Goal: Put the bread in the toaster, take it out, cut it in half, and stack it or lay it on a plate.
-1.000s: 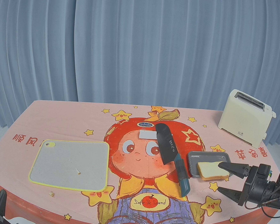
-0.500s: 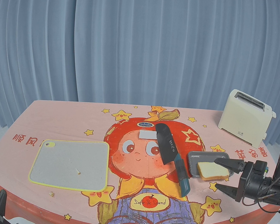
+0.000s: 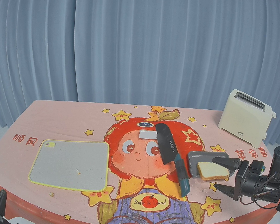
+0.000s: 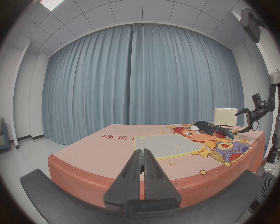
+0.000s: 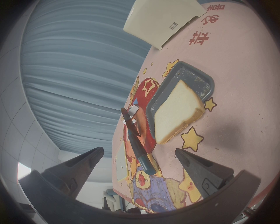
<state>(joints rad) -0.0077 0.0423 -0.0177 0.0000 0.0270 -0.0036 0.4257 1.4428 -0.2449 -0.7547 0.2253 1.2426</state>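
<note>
Right gripper (image 3: 213, 172) (image 5: 138, 150) hangs at the 4 o'clock side of the table (image 3: 65, 121), with its jaws spread wide and nothing between them. It points toward 9 o'clock, at the bread (image 3: 213, 171) (image 5: 178, 112). In the head view one finger lies over the far right part of the plate (image 3: 194, 158) (image 5: 192, 78), and the other is on the near side of the slice, over the tablecloth. In the right wrist view the slice is a little beyond both fingertips and apart from them.

The bread is one pale slice with a brown crust. It rests partly on the grey rectangular plate, and its near edge passes over the rim toward 6 o'clock. The toaster (image 3: 245, 117) (image 5: 163, 17) (image 4: 224, 116) stands upright at 2 o'clock, well apart from the plate, with its slots facing up.

Just beside the plate, on its 9 o'clock side, lies the knife (image 3: 172, 151) (image 5: 137, 140). Its dark blade points to 11 o'clock and its blue handle to 5 o'clock. A small white card (image 3: 148, 134) touches the blade near the tip.

At 8 o'clock the cutting board (image 3: 70, 163) (image 4: 167, 144) lies flat, grey with a yellow border, and one crumb (image 3: 77, 171) is on it. Another crumb (image 3: 51, 193) is on the cloth near the board's front edge.

Left gripper (image 4: 143, 151) is low at 7 o'clock, off the near edge of the table, with its fingers pressed together on nothing.
</note>
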